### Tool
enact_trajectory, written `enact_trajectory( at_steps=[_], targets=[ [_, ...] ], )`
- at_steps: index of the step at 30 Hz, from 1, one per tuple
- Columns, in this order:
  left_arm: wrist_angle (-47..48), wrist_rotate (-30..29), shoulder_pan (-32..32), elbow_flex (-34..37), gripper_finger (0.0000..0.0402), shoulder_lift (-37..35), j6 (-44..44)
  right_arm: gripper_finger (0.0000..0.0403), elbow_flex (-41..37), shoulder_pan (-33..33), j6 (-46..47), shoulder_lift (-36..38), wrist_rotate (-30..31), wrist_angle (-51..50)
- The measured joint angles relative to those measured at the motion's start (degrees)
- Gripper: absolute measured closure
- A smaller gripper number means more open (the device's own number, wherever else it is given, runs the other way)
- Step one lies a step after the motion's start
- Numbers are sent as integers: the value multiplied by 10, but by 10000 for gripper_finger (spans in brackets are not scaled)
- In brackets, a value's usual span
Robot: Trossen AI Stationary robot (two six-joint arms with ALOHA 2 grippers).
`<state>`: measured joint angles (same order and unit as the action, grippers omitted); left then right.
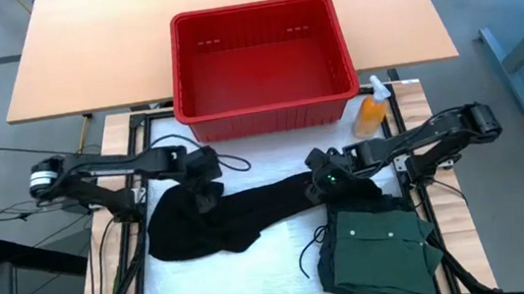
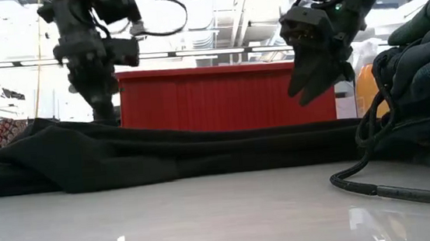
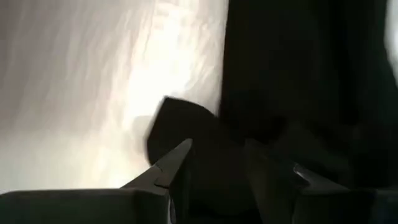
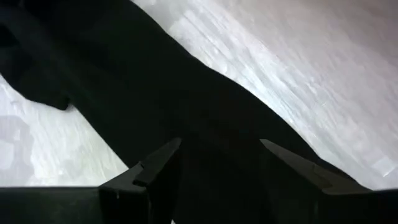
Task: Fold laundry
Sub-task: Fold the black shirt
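White table cloth is lying under my two claws. My left claw (image 3: 233, 165) and right claw (image 4: 221, 158) are hanging open just above the black garment (image 1: 240, 214). It is looking soft and floppy, so I am picking its edges.

Matt black cloth garment (image 1: 221, 221) on glossy white table (image 1: 257, 276).

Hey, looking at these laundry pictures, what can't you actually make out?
- Black garment: its type, since it lies bunched on the table in the high view.
- Left gripper: its tips, hidden behind the garment's ridge in the low view.
- Green shirt: what lies under it; the high view shows only dark edges.
- Red basket: its floor, hidden by its front wall in the low view.
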<state>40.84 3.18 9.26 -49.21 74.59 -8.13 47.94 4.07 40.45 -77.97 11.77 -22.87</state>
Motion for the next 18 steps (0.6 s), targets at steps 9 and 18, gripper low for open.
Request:
enact_trajectory(
  at_steps=[9,18],
  targets=[
    [-16,-23,7,0,271,82,355,171,0,22,10,6,0,-2],
    [-3,-60,5,-7,274,212,394,171,0,35,38,6,0,-9]
  ],
)
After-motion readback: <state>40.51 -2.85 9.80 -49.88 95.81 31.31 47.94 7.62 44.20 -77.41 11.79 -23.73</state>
